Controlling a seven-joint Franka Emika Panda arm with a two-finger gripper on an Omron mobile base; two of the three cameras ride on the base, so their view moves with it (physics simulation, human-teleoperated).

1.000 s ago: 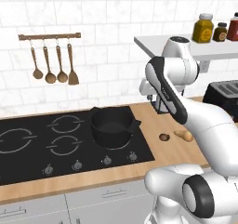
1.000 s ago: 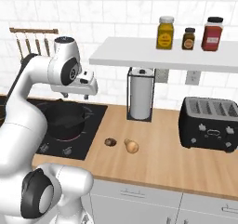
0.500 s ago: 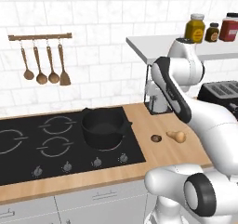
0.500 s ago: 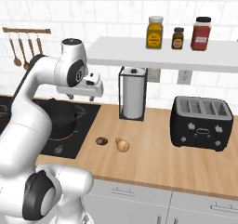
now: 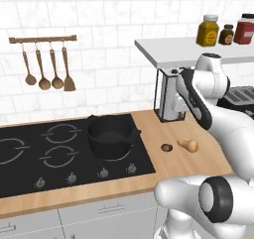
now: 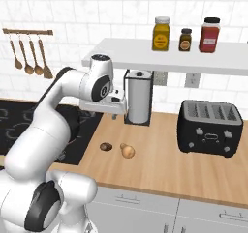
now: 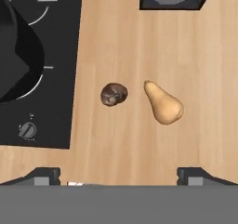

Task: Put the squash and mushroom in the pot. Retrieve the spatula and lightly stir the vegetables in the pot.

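Spanning the kitchen under a white tiled wall, the wooden table carries a black cooktop at its left and bare wood to the right. The black pot stands on the cooktop's front right burner, near the cooktop's right edge; its inside looks dark and bare. On the wood just beyond that edge lie the brown mushroom and the tan butternut squash, side by side and apart, with open wood around them toward the front edge. Behind them a paper towel holder stands against the wall, and a black toaster sits further right. A white shelf above holds three jars. A wall rail left of the arm bears wooden spoons and an all-wooden spatula.

The gripper hangs above the table over the two vegetables, its fingers spread well apart and holding nothing.
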